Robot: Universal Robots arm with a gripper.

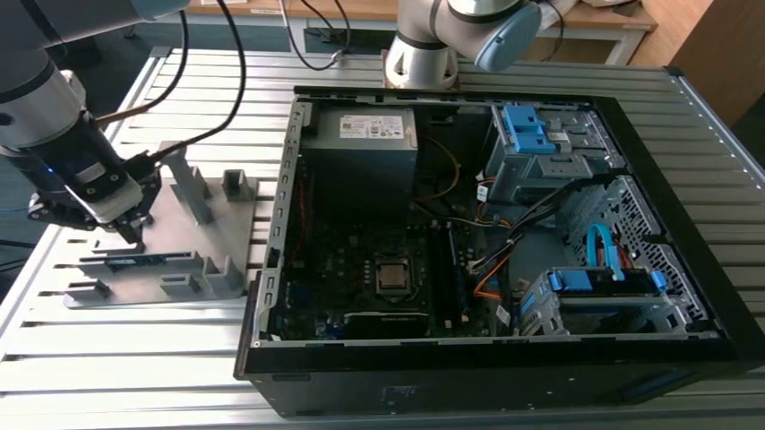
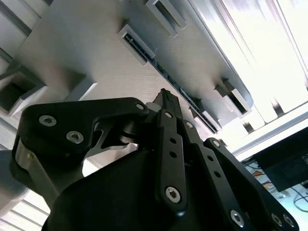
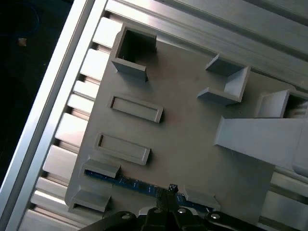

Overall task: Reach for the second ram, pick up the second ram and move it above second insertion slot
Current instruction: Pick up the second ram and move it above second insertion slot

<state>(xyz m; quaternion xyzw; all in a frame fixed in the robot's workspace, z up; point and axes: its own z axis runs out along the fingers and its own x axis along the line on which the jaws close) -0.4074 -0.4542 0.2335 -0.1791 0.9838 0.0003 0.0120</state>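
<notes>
Reaching: lower left in the exterior view, your black gripper [image 1: 129,235] sits at the thin green-black ram stick [image 3: 134,183], unlifted in its grey plastic holder plate [image 1: 227,242]; grip state: closed, empty.

Robotics lab: slotted aluminium table [image 1: 120,358], opened desktop computer case [image 1: 478,385], grey holder plate [image 1: 233,244], robot arm [image 1: 421,54], wooden bench [image 1: 597,22] behind.
</notes>
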